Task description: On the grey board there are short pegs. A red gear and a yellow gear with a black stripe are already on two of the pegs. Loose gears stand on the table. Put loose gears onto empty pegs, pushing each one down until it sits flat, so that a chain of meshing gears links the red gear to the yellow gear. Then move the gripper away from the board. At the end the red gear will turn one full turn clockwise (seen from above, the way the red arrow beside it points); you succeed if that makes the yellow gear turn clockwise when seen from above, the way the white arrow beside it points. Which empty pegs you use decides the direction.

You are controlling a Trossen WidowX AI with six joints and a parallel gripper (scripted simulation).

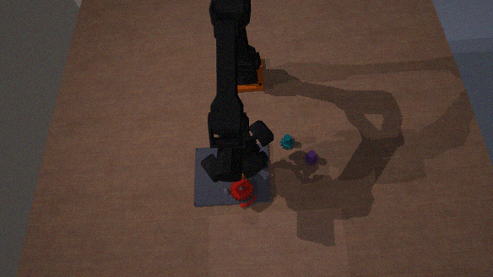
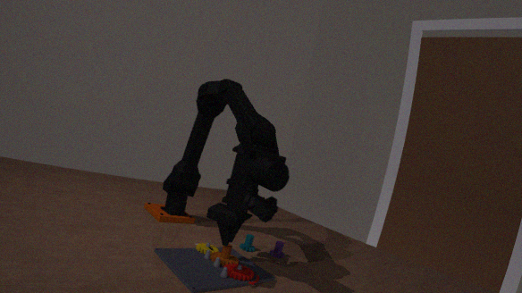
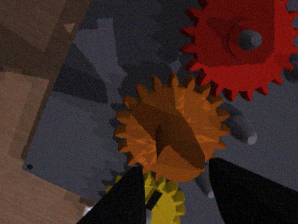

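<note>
The red gear (image 1: 241, 191) (image 2: 240, 272) (image 3: 220, 65) sits on a peg of the grey board (image 1: 204, 193) (image 2: 189, 274) (image 3: 70, 135). The yellow gear (image 2: 205, 248) (image 3: 170, 205) with its black stripe is at the other end. An orange gear (image 2: 221, 258) (image 3: 145, 115) with an upright knob is between them, its teeth at the red gear's and overlapping the yellow gear in the wrist view. Whether it sits fully flat I cannot tell. My gripper (image 2: 227, 244) (image 3: 176, 172) is slightly open around the knob's top, with gaps at both sides. A teal gear (image 1: 287, 142) (image 2: 248, 244) and a purple gear (image 1: 311, 158) (image 2: 278, 250) stand on the table.
Bare grey pegs (image 2: 224, 272) (image 3: 245, 132) stand beside the gear row. A red arrow (image 1: 249, 202) (image 2: 254, 280) curves beside the red gear. The arm's orange base (image 1: 251, 88) (image 2: 172, 219) is behind the board. The arm hides much of the board in the top view.
</note>
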